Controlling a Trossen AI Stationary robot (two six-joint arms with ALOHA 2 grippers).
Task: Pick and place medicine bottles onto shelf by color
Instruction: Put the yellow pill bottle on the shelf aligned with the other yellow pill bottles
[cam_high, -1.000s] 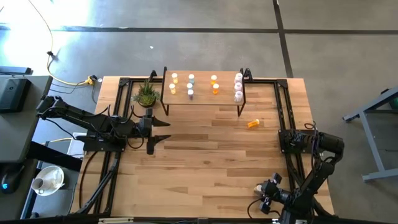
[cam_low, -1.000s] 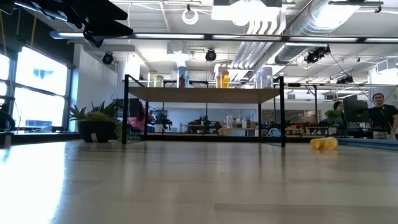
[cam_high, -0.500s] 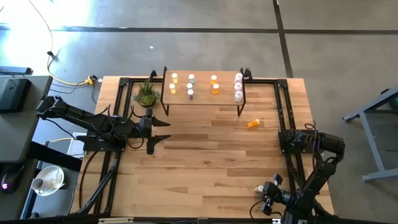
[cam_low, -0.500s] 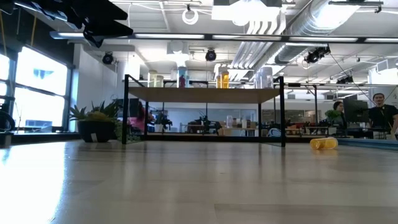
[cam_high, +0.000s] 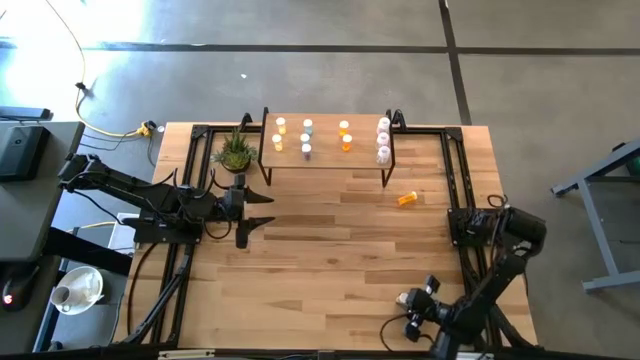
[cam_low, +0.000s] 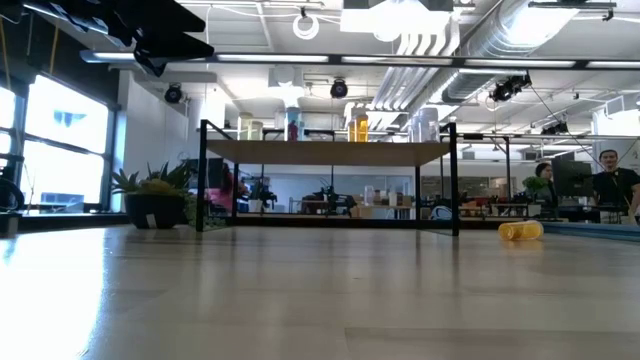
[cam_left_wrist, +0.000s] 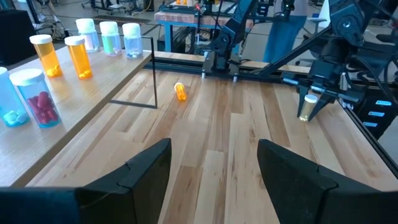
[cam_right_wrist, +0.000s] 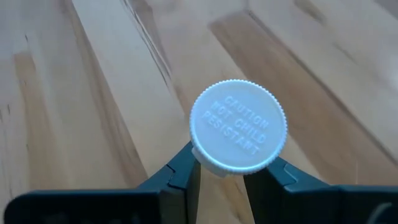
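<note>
Gripping a white-capped bottle (cam_right_wrist: 238, 126): right pincer (cam_right_wrist: 222, 177), fingers clamped.

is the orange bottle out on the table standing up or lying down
Lying down. The orange bottle rests on its side on the table, in front of the shelf.

arms (cam_high: 150, 195) — black, jointed, cabled | claw fingers (cam_left_wrist: 140, 171) — dark, broad, tapered

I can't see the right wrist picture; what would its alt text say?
A white bottle cap, embossed "caution not child resistant", faces the camera, pinched between the right gripper's two dark fingers. Behind it is only the light wooden tabletop.
</note>
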